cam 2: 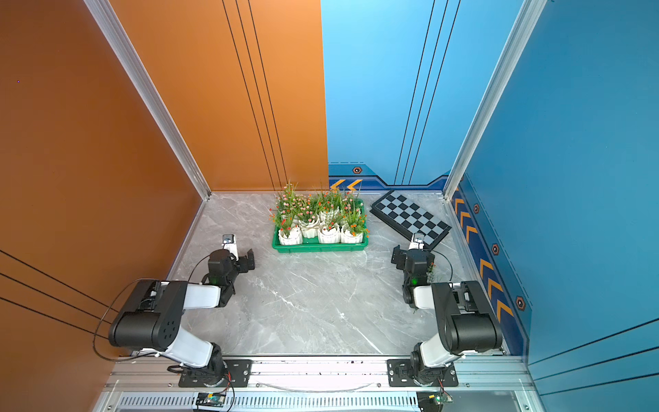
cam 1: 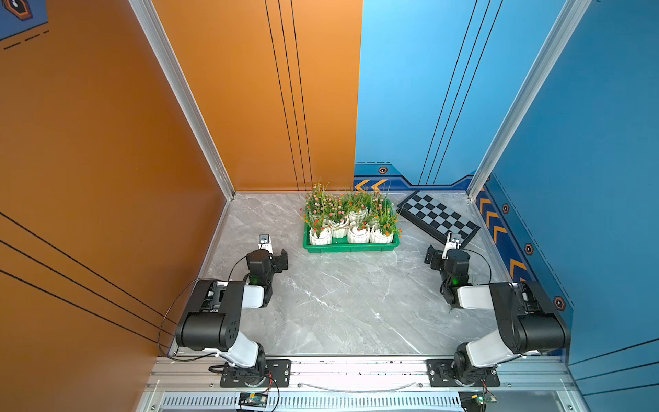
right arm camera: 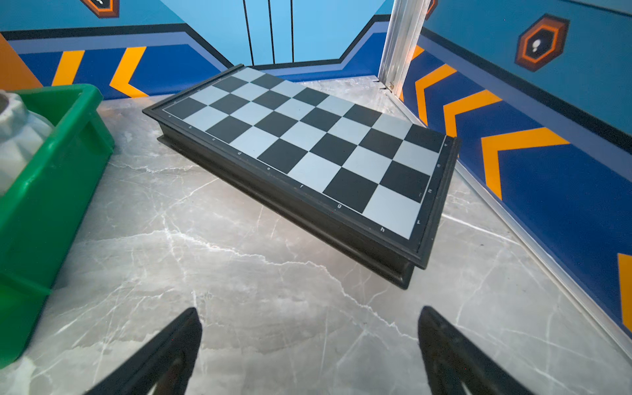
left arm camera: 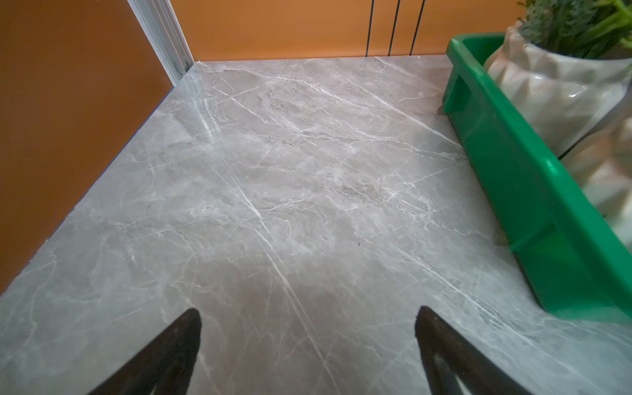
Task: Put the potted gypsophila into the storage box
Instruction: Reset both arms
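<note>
Nearby, potted gypsophila in storage box, untouched, left fingers and right fingers spread, empty.

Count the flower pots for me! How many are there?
7, as far as I can tell. All sit in the green tray: four flower pots along the near side, three behind them, mostly hidden by leaves, so the count could be off.

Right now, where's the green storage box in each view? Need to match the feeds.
In a top view: storage box at back centre of the scene.
In a top view: same spot, slightly nearer picture-left.
Left wrist: one long wall at the frame edge, white pot inside.
Right wrist: a corner at the frame edge.
Shared landmark: chequered board beside the box; not in left wrist.
</note>
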Tool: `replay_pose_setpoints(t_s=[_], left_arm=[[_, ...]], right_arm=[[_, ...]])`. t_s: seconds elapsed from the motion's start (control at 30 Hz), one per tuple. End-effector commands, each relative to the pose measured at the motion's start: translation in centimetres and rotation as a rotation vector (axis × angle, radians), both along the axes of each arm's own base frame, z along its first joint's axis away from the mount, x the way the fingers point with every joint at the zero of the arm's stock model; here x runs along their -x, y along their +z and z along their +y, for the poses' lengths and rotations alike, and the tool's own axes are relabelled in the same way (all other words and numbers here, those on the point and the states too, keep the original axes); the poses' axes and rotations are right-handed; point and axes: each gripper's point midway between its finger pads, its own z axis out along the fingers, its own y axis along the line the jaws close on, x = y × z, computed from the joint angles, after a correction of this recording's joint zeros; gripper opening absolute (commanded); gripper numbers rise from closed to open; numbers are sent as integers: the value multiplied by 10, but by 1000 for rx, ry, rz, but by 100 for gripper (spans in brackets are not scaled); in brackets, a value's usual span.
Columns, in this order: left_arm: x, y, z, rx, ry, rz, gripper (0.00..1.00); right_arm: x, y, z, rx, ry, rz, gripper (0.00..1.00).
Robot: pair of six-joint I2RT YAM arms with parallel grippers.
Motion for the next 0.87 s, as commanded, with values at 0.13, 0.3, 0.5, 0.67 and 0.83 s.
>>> replay_pose_setpoints(t_s=[0.13,0.3,0.5,0.67,0.83], left_arm=[[-7,16,-2,-3,-20,-72,98],[-7,17,-3,-6,-19,-73,98],[-7,17,-3,-6,-19,-73,98],[-7,16,-3,-6,-19,-72,98],[-7,16,-3,-6,-20,-72,98]], right_arm=[[-3,9,0,20,7,-48,100],[-3,10,2,24,10,-49,100],[-3,10,1,24,9,-49,100],[-4,9,3,23,15,-46,100],[-4,9,2,20,16,-45,100]])
